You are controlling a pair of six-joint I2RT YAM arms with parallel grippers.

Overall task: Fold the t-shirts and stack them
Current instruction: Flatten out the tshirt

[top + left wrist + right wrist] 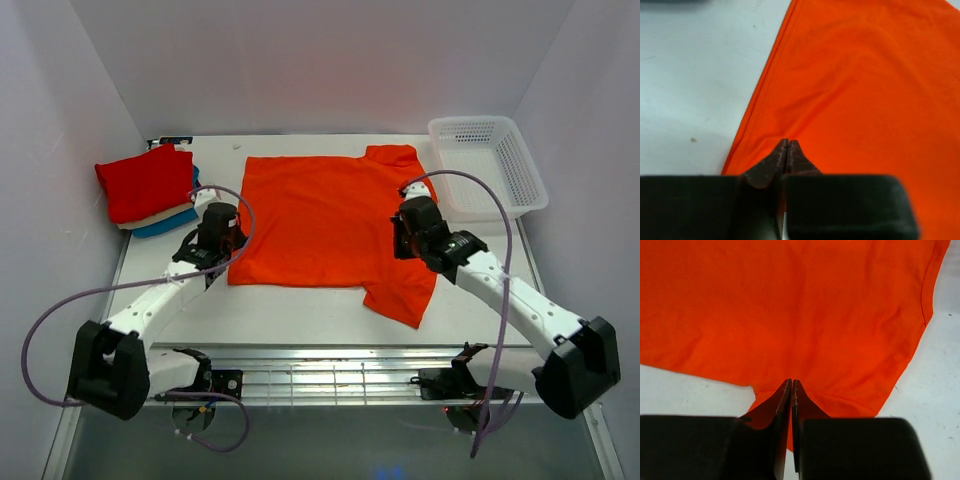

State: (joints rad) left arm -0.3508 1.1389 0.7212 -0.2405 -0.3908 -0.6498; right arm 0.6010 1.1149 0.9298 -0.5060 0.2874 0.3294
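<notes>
Orange t-shirt [320,220] lies spread flat at desk [300,312] centre. Left end effector [788,146] is pressed together at its left edge. Right end effector [791,385] is pressed together by the near right sleeve. Neither pinches cloth.

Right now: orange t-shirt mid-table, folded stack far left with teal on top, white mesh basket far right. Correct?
No: the red t-shirt tops the folded stack, teal t-shirt at the bottom (top external view). Rest holds: orange t-shirt, white mesh basket.
</notes>
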